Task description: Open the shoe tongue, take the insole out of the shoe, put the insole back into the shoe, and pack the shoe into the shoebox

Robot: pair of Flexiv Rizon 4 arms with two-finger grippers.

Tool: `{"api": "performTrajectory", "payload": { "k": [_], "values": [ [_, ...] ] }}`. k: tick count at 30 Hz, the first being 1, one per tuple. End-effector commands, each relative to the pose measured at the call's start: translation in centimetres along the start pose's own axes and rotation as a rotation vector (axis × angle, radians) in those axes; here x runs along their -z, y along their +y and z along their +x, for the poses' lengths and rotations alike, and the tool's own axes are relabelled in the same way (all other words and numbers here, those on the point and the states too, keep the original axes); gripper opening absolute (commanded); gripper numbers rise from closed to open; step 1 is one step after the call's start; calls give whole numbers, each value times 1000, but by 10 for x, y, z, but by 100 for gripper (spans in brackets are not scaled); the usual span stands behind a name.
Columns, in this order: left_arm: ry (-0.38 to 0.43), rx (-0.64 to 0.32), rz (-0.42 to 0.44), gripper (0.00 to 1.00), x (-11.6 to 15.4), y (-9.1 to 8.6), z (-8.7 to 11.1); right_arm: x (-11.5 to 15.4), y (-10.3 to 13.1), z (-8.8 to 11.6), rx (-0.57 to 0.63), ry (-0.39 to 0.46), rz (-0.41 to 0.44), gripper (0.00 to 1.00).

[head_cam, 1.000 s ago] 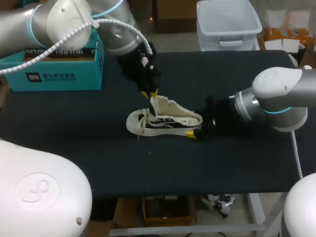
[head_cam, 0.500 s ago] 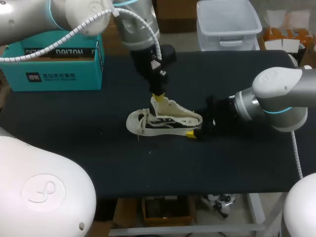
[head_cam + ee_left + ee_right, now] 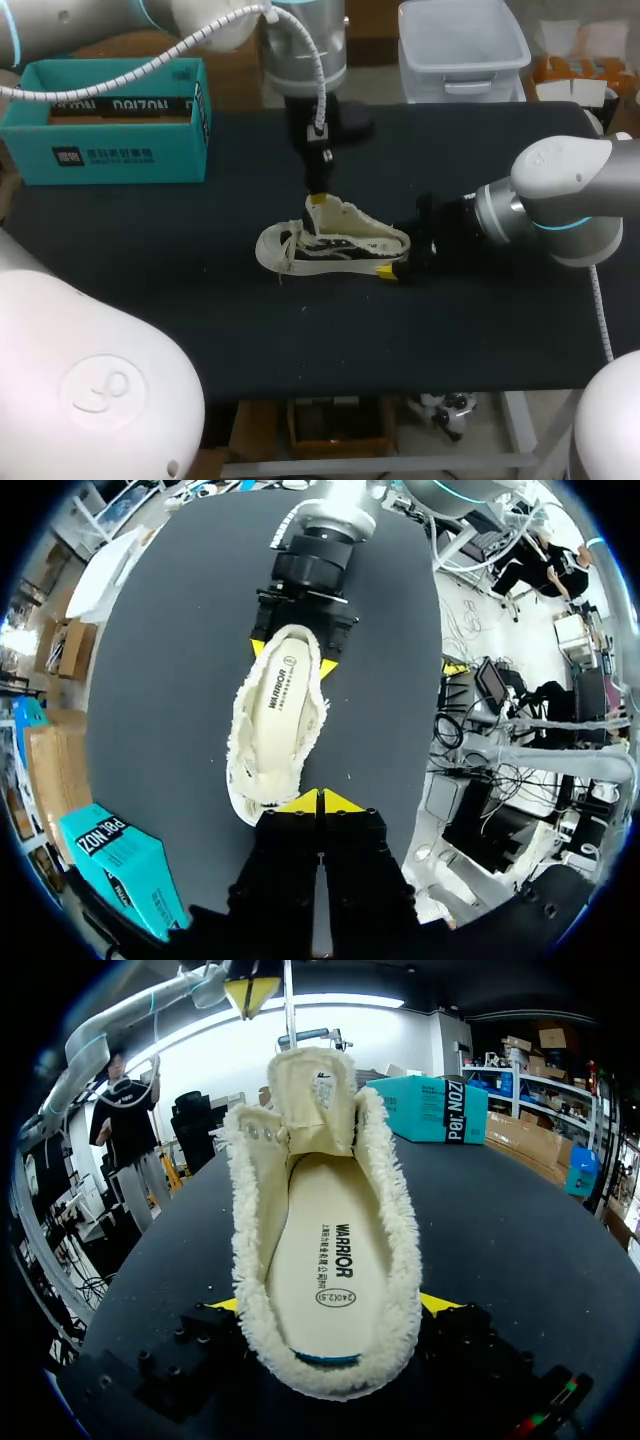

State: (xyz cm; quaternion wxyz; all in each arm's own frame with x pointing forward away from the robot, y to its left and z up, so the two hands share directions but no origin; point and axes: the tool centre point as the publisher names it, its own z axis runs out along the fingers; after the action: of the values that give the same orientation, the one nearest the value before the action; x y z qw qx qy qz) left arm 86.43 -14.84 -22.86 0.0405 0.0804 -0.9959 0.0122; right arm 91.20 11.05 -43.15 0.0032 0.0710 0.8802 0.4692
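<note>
A cream fleece-edged shoe (image 3: 330,245) lies on the black table (image 3: 150,290) with its tongue (image 3: 312,1085) standing upright. The printed insole (image 3: 330,1260) lies inside it, and it also shows from above in the left wrist view (image 3: 282,695). My right gripper (image 3: 400,265) has the shoe's heel between its wide-set fingers (image 3: 440,1305), both yellow tips against the heel's sides. My left gripper (image 3: 318,198) hangs just over the top of the tongue. Its tips (image 3: 320,802) are pressed together with nothing visible between them.
A teal shoebox (image 3: 105,140) stands open at the back left of the table, well away from the shoe. It also shows beside my left gripper (image 3: 120,865) and beyond the shoe in the right wrist view (image 3: 435,1105).
My left arm has swung to the right, and its gripper has moved from behind-left of the tongue to directly above it, with its tips closing. The right arm and the shoe have not moved.
</note>
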Motion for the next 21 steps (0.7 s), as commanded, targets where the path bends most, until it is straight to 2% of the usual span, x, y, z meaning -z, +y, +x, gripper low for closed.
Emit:
{"api": "performTrajectory", "payload": {
  "k": [1, 7, 13, 21],
  "values": [
    [-61, -256, -175, 0, -4, -10, -3, 1, -5, -1, -1, 2, -3, 0],
    [-87, -289, -144, 0, -26, -20, -15, 1, -5, -1, -1, 2, -3, 0],
    [-104, -303, -67, 0, -43, -22, -27, 1, -5, -1, -1, 2, -3, 0],
    [-145, -342, -8, 0, -59, -28, -32, 1, -5, -1, -1, 2, -3, 0]
  ]
}}
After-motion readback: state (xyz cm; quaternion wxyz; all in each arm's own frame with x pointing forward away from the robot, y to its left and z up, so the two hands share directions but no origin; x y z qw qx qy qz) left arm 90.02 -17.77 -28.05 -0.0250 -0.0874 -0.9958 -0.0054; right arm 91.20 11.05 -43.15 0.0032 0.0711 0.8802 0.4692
